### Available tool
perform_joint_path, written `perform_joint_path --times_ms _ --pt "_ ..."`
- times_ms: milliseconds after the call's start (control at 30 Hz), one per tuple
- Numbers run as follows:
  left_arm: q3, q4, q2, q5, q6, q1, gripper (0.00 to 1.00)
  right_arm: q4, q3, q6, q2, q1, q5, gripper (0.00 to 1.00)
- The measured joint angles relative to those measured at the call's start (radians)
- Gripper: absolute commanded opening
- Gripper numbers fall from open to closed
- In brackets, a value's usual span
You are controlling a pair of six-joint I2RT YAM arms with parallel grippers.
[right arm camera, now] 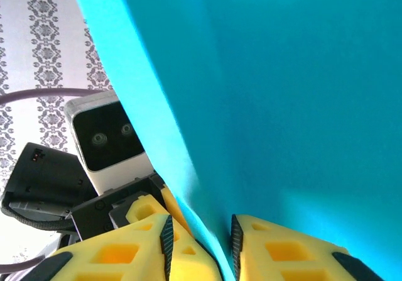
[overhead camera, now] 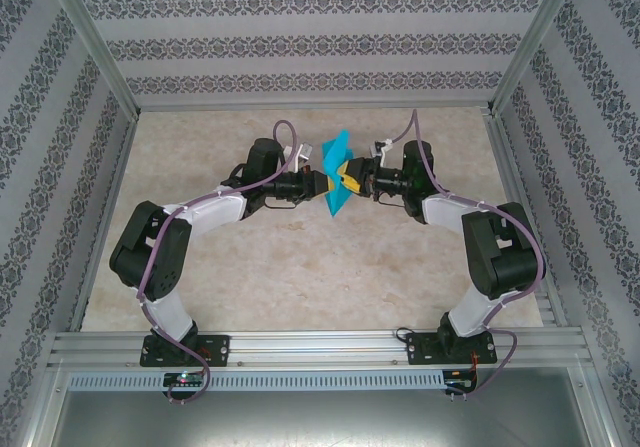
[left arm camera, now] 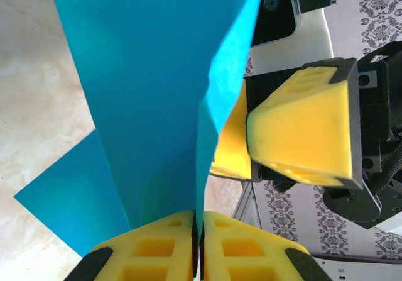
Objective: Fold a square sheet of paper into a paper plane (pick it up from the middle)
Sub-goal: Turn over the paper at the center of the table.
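Top external view showed the thin turquoise-blue square sheet of paper held above the surface, left hand pinched on it, right hand narrowly parted around it and best closed squarely before pulling.

- Top external view: high above the near edge of the table, looking down and toward the far wall; distant, taking in the whole tabletop.
- Left wrist view: just behind the left gripper, facing right, very close to the sheet of paper.
- Right wrist view: just behind the right gripper, facing left, equally close.
- All 3 views share the sheet at the table's far middle.
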Motion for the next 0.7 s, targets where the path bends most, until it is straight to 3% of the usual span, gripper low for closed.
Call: perform_joint_path --times_ms 333,700 --pt "-0.001 0.000 -0.006 0.003 -0.001 0.001 0.16 -0.046 0.008 -0.040 -0.002 0.001 -0.006 0.18" --pt "-0.002 -0.006 -0.034 0.002 0.001 0.001 0.30 -0.125 0.027 -0.088 -0.025 0.001 -0.006 0.04"
